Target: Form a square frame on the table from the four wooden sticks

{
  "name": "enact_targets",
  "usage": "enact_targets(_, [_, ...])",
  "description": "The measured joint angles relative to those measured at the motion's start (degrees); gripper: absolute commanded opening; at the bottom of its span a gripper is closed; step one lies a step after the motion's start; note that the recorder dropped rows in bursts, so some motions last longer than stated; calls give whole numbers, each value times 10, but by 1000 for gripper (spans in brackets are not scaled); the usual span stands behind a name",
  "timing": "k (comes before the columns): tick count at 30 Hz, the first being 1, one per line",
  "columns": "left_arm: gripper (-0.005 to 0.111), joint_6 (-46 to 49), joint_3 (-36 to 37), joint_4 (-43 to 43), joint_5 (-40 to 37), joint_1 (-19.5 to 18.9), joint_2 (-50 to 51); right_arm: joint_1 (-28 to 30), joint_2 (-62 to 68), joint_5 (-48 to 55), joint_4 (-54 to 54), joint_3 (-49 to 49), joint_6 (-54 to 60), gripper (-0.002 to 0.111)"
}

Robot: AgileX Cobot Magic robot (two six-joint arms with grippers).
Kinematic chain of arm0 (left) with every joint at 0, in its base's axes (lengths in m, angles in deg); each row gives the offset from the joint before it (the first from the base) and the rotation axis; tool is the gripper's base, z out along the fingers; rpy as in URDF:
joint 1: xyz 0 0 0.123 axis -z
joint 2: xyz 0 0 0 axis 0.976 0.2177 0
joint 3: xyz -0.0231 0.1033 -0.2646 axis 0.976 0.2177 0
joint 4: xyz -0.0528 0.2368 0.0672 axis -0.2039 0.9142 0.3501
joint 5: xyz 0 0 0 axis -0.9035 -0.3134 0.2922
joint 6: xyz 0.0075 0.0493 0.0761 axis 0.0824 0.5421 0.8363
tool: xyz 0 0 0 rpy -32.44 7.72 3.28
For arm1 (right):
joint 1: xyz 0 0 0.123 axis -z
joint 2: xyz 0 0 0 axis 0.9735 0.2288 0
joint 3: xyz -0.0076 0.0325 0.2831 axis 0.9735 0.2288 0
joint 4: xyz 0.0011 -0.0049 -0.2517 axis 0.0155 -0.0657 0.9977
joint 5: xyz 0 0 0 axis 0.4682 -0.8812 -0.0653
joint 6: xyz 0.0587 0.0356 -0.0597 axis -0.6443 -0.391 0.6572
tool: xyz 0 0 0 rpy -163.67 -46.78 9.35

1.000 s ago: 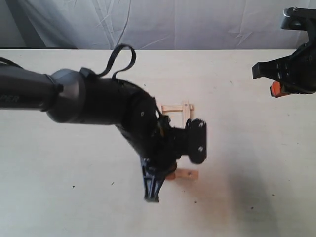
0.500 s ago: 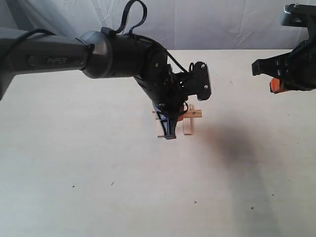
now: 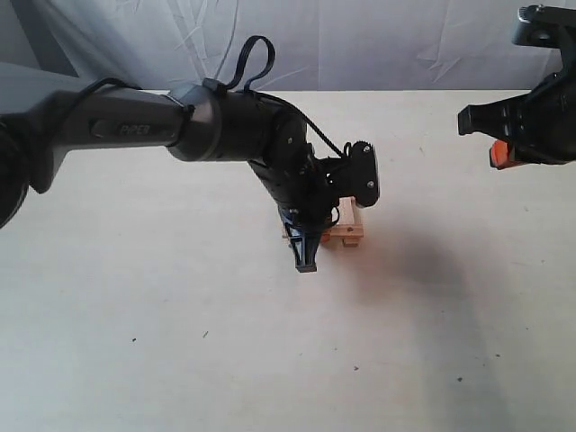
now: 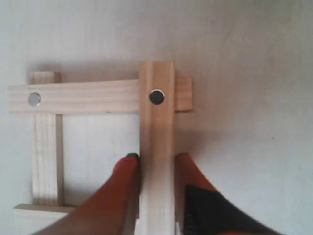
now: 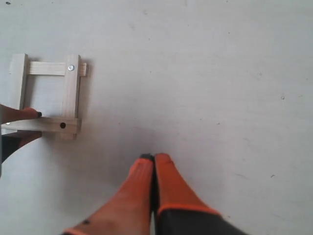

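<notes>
**Clerk:** Item one, left pincer (image 4: 156, 165). Condition?

**Checker:** Clamped on the first holed stick (image 4: 156, 129), an orange finger (image 4: 128, 169) against each long edge. The left arm (image 3: 135, 130) reaches in from the left of the exterior view to mid-worktop. Its wrist is bent down and the pincer sits low over the wood, pointing toward the bottom of that view.

**Clerk:** How does that stick lie?

**Checker:** Flat, long axis in line with the pincer's reach. Its holed end rests on top of the second holed stick (image 4: 83, 97) and crosses it at a right angle. The second stick's end pokes out just past the crossing.

**Clerk:** Other sticks?

**Checker:** Plain stick (image 4: 46, 161), parallel to the first, lying under the second's far end. Fourth stick (image 4: 58, 218), parallel to the second, only partly visible in the left wrist view.

**Clerk:** Assembly?

**Checker:** Square frame (image 5: 71, 98), four sides in place, ends overhanging slightly. It lies flat on the worktop (image 3: 180, 342) near the middle of the exterior view, where the left wrist hides most of it.

**Clerk:** Right pincer (image 5: 154, 158)?

**Checker:** Fingers pressed together, nothing between them. The right arm (image 3: 540, 126) is raised at the upper right of the exterior view, well apart from the frame.
</notes>
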Motion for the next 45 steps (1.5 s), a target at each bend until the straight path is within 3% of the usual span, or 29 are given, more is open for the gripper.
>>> enact_targets(5, [39, -13, 0, -1, -4, 0, 0, 0, 0, -7, -4, 0, 0, 31])
enact_targets(7, [47, -14, 0, 0, -9, 0, 0, 0, 0, -8, -5, 0, 0, 42])
enact_targets(11, [36, -78, 0, 37, -34, 0, -37, 0, 0, -13, -13, 0, 0, 36])
enact_targets(16, [0, -296, -1, 94, -92, -8, -149, 0, -14, 3, -13, 0, 0, 0])
enact_targets(17, [0, -384, 2, 108, -137, -24, -202, 0, -35, 24, -2, 0, 0, 0])
enact_targets(19, [0, -452, 22, 117, -170, -44, -253, 0, -68, 37, 13, 10, 0, 0])
enact_targets(22, [0, -555, 121, 138, -166, -75, -385, 0, -185, 30, 28, 63, 7, 0])
enact_targets(25, [0, -636, 275, 149, -51, -76, -620, 0, -375, 17, 31, 151, 55, 0])
enact_targets(30, [0, -645, 506, 191, 121, -76, -957, 0, -658, -47, 13, 278, 85, 0])
enact_targets(34, [0, -645, 621, 229, 114, -76, -1085, 0, -785, -76, 13, 345, 86, 0])
enact_targets(38, [0, -646, 629, 234, 66, -76, -1121, 0, -810, -81, 12, 349, 87, 0])
enact_targets(45, [0, -646, 629, 234, 53, -76, -1127, 0, -810, -82, 12, 349, 87, 0])
